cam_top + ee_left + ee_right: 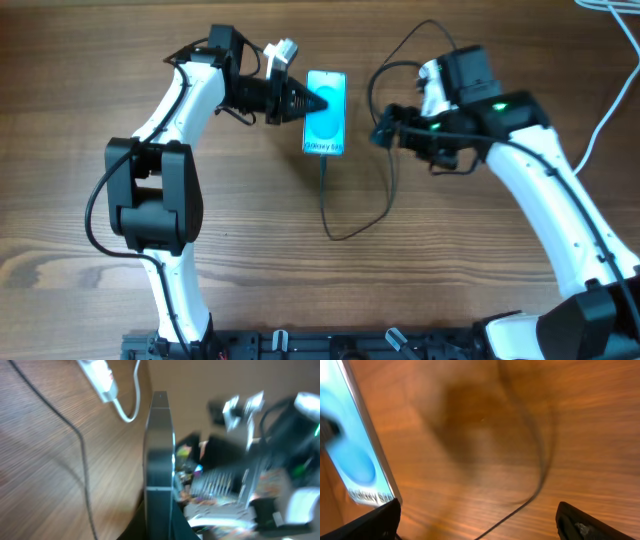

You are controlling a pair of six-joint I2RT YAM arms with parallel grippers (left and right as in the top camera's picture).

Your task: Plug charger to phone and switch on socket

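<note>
Wooden tabletop (430, 290) is seen throughout; nearest, the charger (324, 200) is looped and appears seated in the phone (325, 113) at mid-table, so plugging is judged done. The right gripper (385, 128) is spread wide and empty; the left gripper (300, 100) is closed, its tip set on the phone. Farthest, the socket (283, 50) is half hidden behind the right arm, its switch unseen, so switching is counted as left

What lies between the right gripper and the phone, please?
Chiefly bare wooden table, seen in the overhead view: the open right gripper stands apart from the phone, and the charger cable loops below that gap.
</note>
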